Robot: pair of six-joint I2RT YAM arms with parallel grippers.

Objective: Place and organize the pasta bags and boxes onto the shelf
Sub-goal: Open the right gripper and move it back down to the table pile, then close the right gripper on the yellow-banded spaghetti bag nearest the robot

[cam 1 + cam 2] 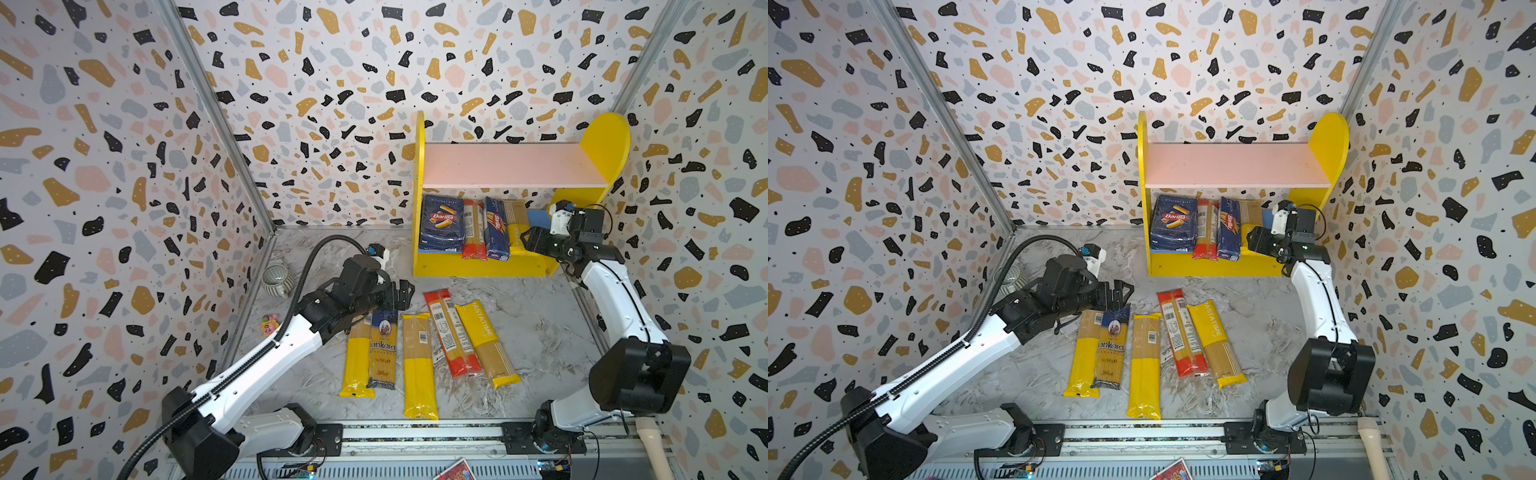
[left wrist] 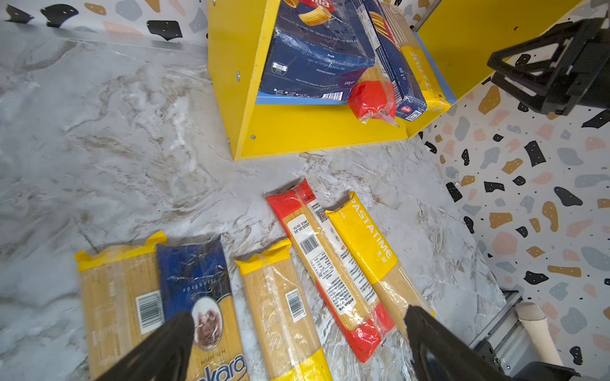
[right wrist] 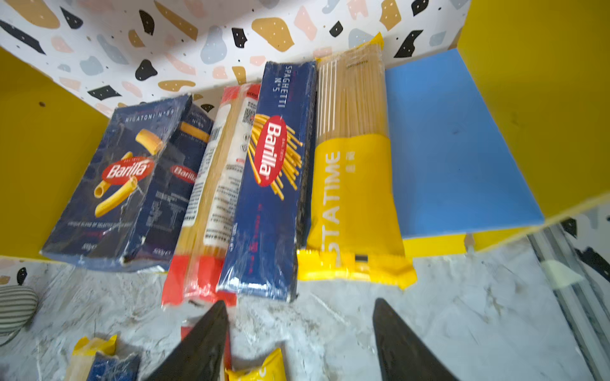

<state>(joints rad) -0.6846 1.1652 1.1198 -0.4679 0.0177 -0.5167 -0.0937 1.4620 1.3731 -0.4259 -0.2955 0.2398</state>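
Now: five bags lie on the table (image 1: 540, 332), four items sit on the shelf (image 1: 478, 266), and both grippers are empty.

Nearest me, the bags lie side by side. From the left I see the leftmost yellow bag (image 1: 358, 361), the ankara bag (image 1: 383, 349) lapping over its right edge, the middle yellow bag (image 1: 419, 365), the red-orange bag (image 1: 451, 332) and the PASTATIME bag (image 1: 486, 343). The last two touch, far ends tilted left. My left gripper (image 1: 403, 293) hovers over the far ends of the two leftmost bags, jaws spread wide. Farther back, the blue lower board (image 3: 445, 148) carries, left to right, the rigatoni box (image 1: 442, 224), the shelved red-orange bag (image 1: 473, 232), the spaghetti box (image 1: 496, 228) and the shelved yellow bag (image 1: 517, 224). The last three poke past the front edge. My right gripper (image 1: 524, 239) sits just in front of the shelved yellow bag, jaws apart.
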